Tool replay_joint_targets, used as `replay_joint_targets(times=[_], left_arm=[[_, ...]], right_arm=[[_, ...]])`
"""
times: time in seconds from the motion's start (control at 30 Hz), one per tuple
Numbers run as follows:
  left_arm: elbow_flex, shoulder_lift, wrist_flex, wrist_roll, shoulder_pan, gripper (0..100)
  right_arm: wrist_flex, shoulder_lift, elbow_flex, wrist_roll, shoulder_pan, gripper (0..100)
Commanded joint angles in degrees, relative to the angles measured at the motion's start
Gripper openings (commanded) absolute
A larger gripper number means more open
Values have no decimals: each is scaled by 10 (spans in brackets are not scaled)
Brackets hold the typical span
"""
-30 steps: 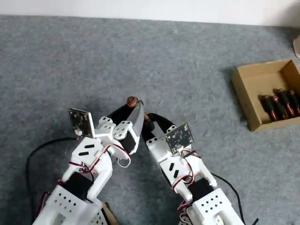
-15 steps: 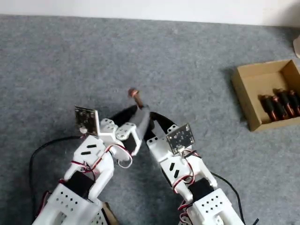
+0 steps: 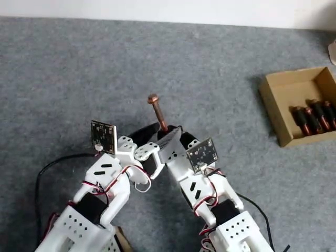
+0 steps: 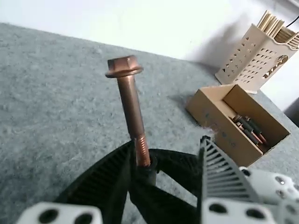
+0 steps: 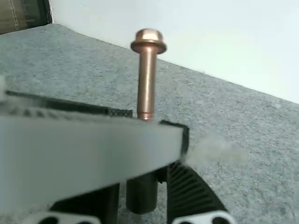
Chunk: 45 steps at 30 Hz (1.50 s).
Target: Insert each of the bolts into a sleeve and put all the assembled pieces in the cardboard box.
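Copper bolt stands upright mid-table, its threaded end down in the dark sleeve our right gripper clamps. Our left gripper gapes around it, gripping nothing. At three o'clock we see the cardboard box.

I see my left white plastic arm and right white plastic arm with dotted and slotted shells, thin red, white and black servo wires, a thick black cable, bare speckled circuit boards and ribbed black plastic fingers.
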Motion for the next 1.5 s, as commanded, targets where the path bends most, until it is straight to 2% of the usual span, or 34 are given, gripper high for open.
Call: replay_joint_targets(times=[0.0, 0.2, 0.4, 0.5, 0.7, 1.33, 1.47], left_arm=[[-23, 0, 2, -4, 6, 213], [-22, 0, 1, -4, -15, 206], [-30, 0, 1, -4, -41, 7], [-36, 0, 1, -24, -43, 38], [-36, 0, 3, -24, -39, 179], [-52, 1, 4, -23, -41, 154], [-87, 65, 11, -18, -41, 154]], right_arm=[[-19, -11, 74, -4, 8, 6], [-19, -11, 74, -4, 8, 6], [-19, -11, 74, -4, 8, 6], [-18, -11, 74, -4, 8, 6], [-18, -11, 74, -4, 8, 6], [-18, -11, 74, -4, 6, 6], [-18, -11, 74, -4, 6, 6]])
